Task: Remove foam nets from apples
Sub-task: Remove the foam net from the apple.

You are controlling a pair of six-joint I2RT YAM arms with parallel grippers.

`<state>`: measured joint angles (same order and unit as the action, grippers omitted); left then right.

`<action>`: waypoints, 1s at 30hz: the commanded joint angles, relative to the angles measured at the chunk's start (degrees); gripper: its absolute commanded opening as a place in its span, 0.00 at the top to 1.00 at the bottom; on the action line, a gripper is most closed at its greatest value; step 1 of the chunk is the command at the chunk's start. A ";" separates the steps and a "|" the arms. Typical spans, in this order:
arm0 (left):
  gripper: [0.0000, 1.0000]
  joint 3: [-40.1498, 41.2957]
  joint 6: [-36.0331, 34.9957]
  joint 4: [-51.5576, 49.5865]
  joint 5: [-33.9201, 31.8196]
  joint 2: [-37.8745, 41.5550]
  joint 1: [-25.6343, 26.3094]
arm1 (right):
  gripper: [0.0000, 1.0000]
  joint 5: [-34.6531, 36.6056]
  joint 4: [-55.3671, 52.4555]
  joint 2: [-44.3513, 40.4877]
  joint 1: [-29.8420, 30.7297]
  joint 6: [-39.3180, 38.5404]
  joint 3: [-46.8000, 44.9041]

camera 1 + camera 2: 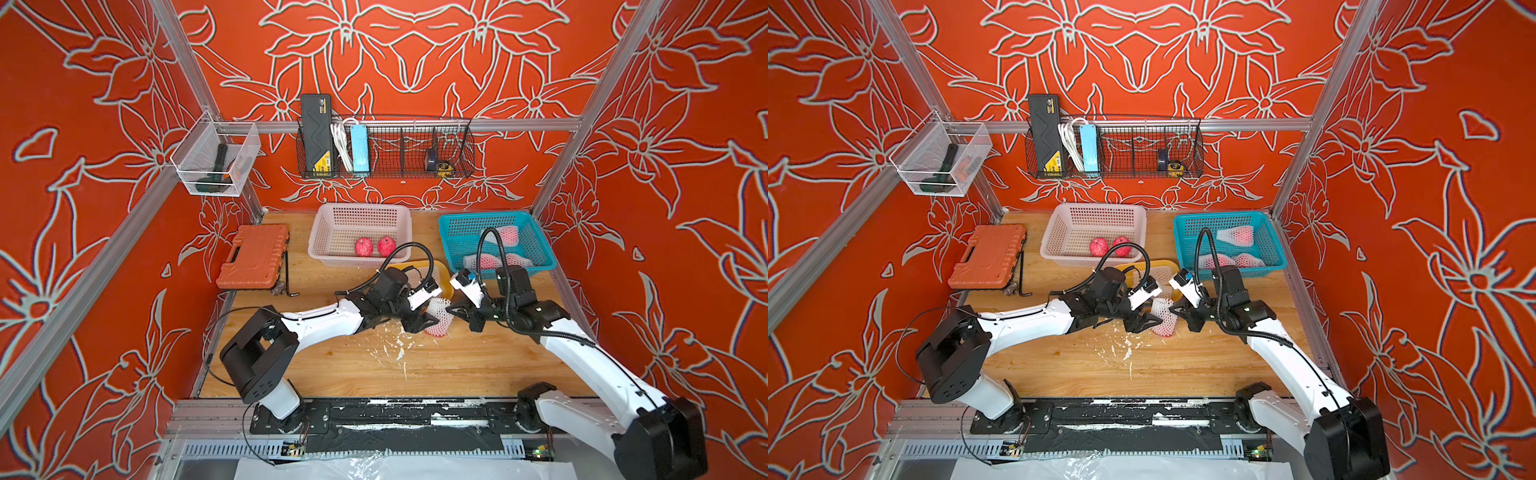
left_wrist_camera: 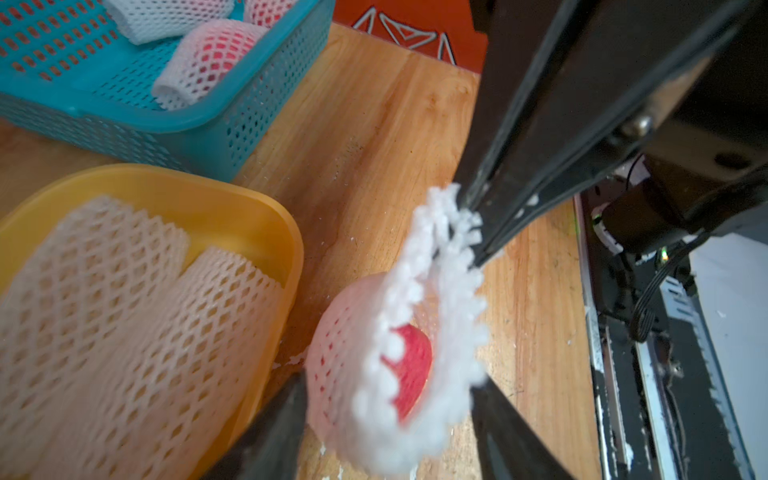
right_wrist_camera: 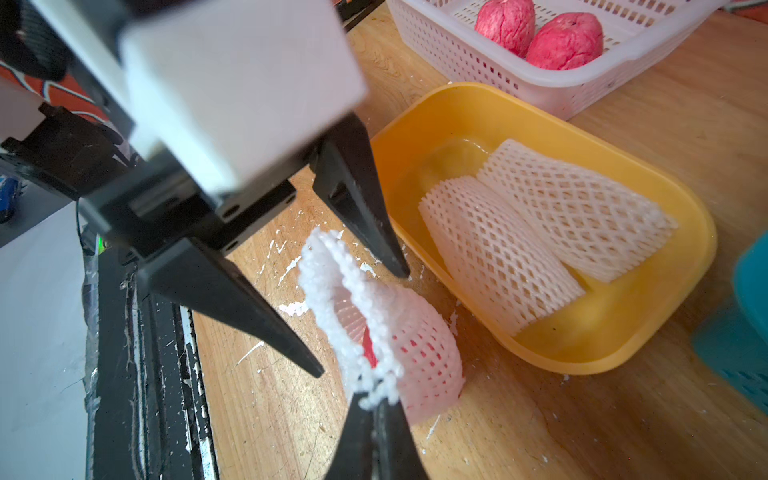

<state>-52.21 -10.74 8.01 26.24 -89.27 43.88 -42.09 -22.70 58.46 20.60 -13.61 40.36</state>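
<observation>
One apple (image 2: 409, 370) lies on the wooden table, still inside a white foam net (image 2: 374, 332) whose frayed mouth is pulled open. My right gripper (image 3: 378, 409) is shut on the rim of that foam net (image 3: 419, 349). My left gripper (image 2: 390, 432) is open, with one finger on each side of the netted apple (image 1: 438, 320). In both top views the two grippers meet at it from either side. Two bare apples (image 1: 364, 247) (image 1: 386, 246) sit in the white basket (image 1: 332, 220). Two empty nets (image 3: 498, 257) (image 3: 582, 208) lie in the yellow tray (image 3: 457, 137).
The blue basket (image 1: 453, 232) at the back right holds more netted apples (image 1: 509, 237). An orange tool case (image 1: 253, 257) and a hex key (image 1: 286, 274) lie at the left. White foam flakes (image 1: 395, 345) litter the table. A black rail (image 1: 395, 419) runs along the front edge.
</observation>
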 commanded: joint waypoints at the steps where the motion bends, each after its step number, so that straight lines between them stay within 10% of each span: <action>1: 0.31 -0.79 -0.16 -1.04 -3.44 3.46 -0.13 | 0.98 2.62 -2.14 -1.15 0.33 2.26 2.27; 30: 0.24 1.78 2.42 -2.15 -8.41 9.54 -6.13 | 0.97 7.88 -10.56 1.27 0.32 3.25 9.11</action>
<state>-50.76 -7.86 6.39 18.28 -80.40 37.91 -34.68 -31.77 59.99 20.60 -9.61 47.53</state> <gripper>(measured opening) 0.758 0.048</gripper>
